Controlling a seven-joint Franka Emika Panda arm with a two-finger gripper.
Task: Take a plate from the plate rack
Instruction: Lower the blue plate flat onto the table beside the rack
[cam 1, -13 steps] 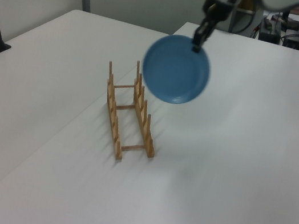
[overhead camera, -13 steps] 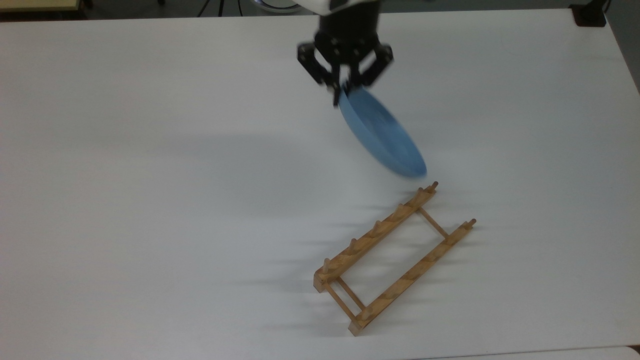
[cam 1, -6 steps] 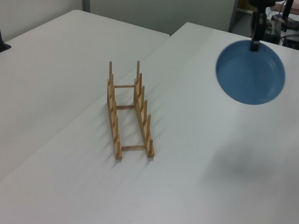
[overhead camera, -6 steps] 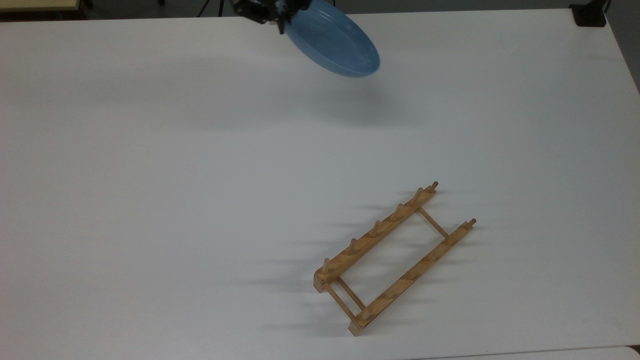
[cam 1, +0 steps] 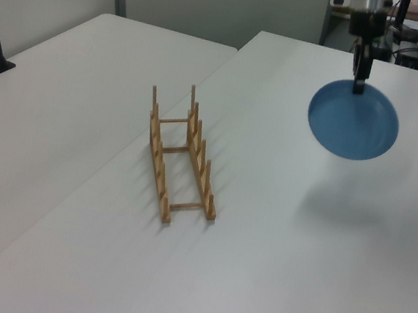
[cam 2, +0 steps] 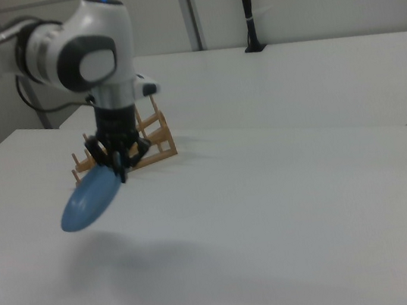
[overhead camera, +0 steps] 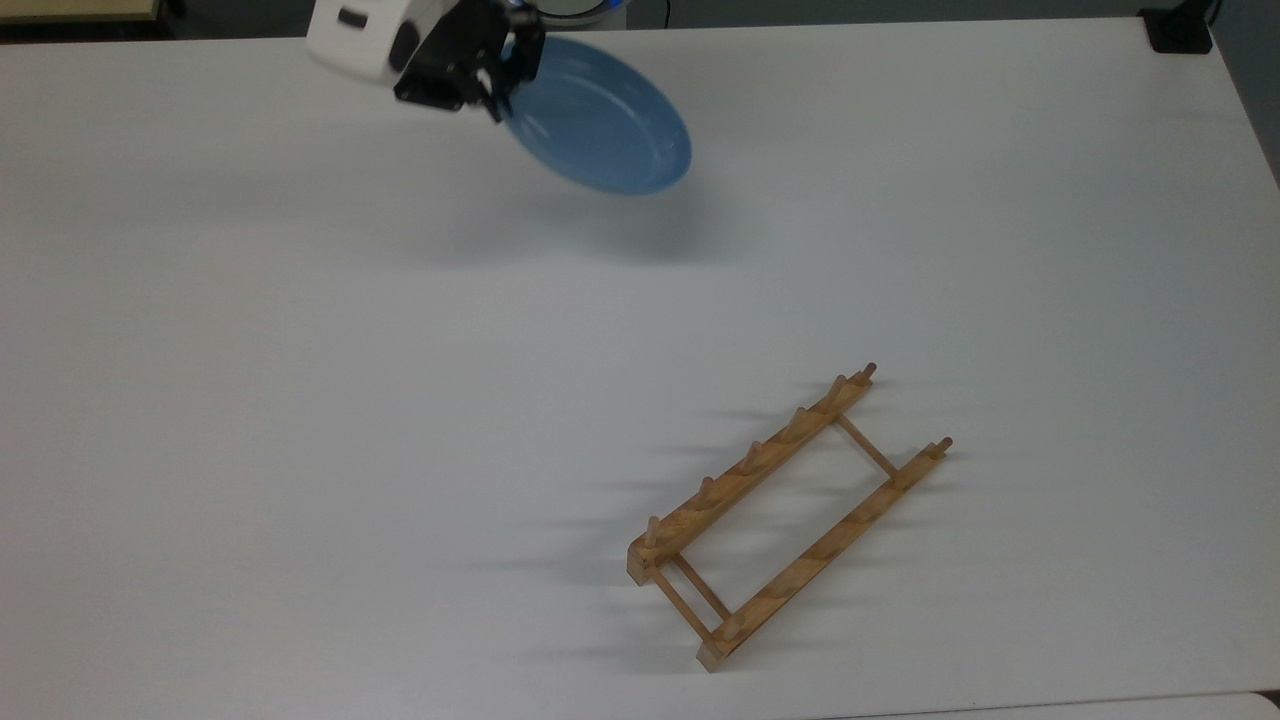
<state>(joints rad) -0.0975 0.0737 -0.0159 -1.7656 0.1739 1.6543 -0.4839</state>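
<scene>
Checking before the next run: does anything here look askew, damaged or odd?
Nothing stands out. The plate rack stands upright and intact on the table; the gripper holds the plate tilted by its rim, above the table.

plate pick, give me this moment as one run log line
gripper: shut on plate rim | plate: tilted, held above table, shadow beneath | plate rack: no plate in it, apart from plate | step: plate out of rack

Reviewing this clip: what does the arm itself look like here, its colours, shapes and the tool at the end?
The arm is glossy white with rounded, bulbous joint housings, dark grey bands at the segment seams and a grey disc cap on the wrist joint. A blue light shows on top. The tool is black, with a compact body and two thin black fingers. A loose black cable runs along it.
</scene>
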